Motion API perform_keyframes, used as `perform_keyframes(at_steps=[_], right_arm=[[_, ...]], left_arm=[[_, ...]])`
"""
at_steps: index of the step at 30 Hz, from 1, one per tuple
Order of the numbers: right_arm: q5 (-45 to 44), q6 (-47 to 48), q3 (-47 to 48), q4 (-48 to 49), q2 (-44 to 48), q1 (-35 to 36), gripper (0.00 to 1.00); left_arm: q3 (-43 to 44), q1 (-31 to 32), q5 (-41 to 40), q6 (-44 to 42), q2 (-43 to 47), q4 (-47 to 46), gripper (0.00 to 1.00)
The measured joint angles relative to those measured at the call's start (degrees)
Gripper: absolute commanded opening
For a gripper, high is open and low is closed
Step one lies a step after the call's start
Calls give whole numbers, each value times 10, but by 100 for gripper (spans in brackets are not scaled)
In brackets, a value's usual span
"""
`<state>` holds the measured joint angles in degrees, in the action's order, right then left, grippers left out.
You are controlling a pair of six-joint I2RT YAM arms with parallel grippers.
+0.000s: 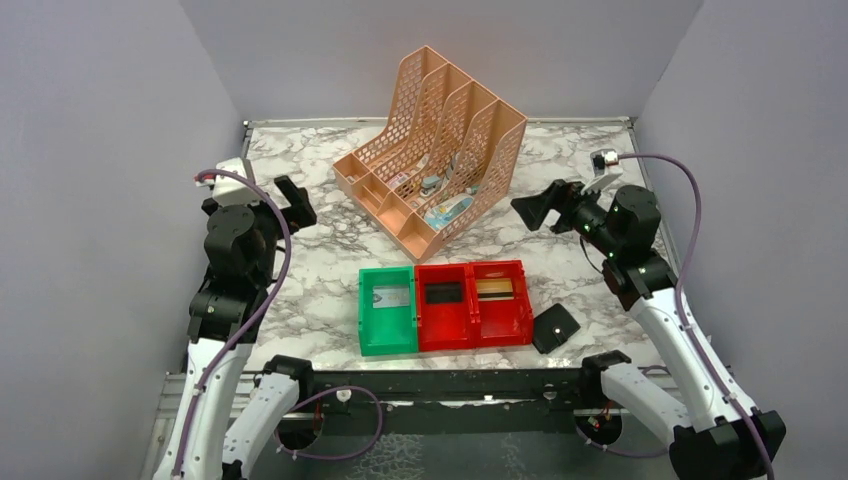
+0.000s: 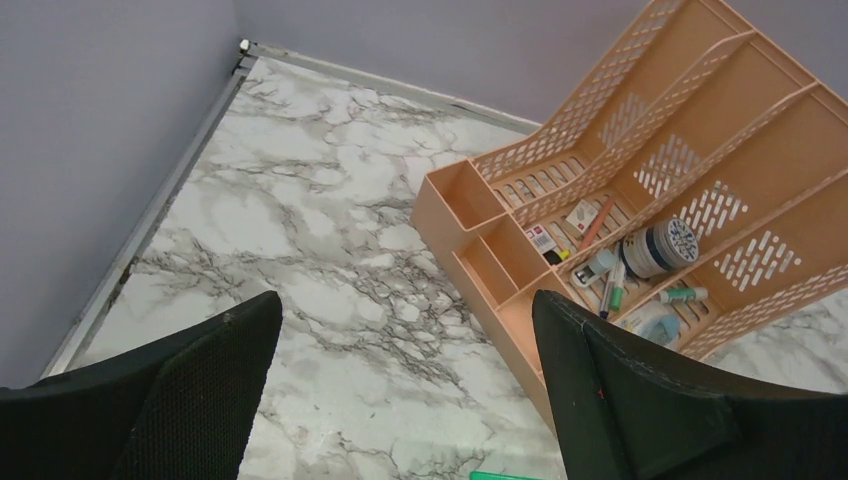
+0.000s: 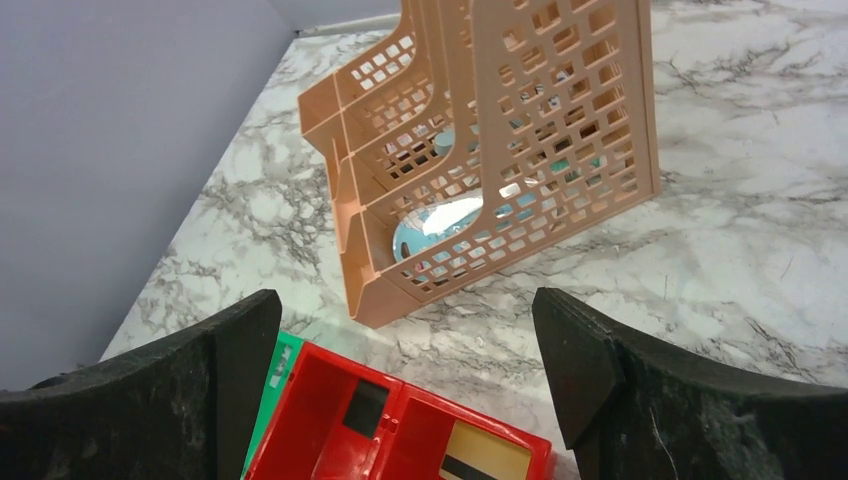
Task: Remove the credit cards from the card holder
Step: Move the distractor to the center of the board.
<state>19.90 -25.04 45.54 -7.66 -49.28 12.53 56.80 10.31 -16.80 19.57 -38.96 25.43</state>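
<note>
Top external view, left to right. Locate left arm (image 1: 235,250) over the left edge of the marble surface (image 1: 330,245); note left jaws spread wide, gripping nothing. Find peach file organizer (image 1: 470,130) at centre rear, with small stationery in its slots. Nearer the arm bases, see green bin (image 1: 388,341) holding a pale card (image 1: 391,296), then left red bin (image 1: 443,331) with a dark flat item (image 1: 443,292), then right red bin (image 1: 502,326) with a tan card (image 1: 500,289). Locate card holder (image 1: 555,327) flat and closed on the surface, just right of the red bins. Note right arm (image 1: 625,225) above the right side, right jaws likewise spread and empty.
</note>
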Motion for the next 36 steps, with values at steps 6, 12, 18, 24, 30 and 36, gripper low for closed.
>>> perform_keyframes(at_steps=[6,12,18,24,30,36], right_arm=[[-29,-2,12,-30,-33,0,99],[-57,-2,13,-44,-76,0,99],[-54,-12,77,-76,-217,0,100],[-10,-47,132,-59,-328,0,98],[14,-65,201,-33,-420,1,96],[-5,-57,271,-30,-473,2,97]], left_arm=[[8,0,71,-2,-26,28,99],[8,0,195,3,-60,31,99],[-15,0,228,7,-74,30,99],[-45,0,237,11,-63,31,99],[-61,0,247,13,-49,30,99],[-67,0,254,14,-56,32,99]])
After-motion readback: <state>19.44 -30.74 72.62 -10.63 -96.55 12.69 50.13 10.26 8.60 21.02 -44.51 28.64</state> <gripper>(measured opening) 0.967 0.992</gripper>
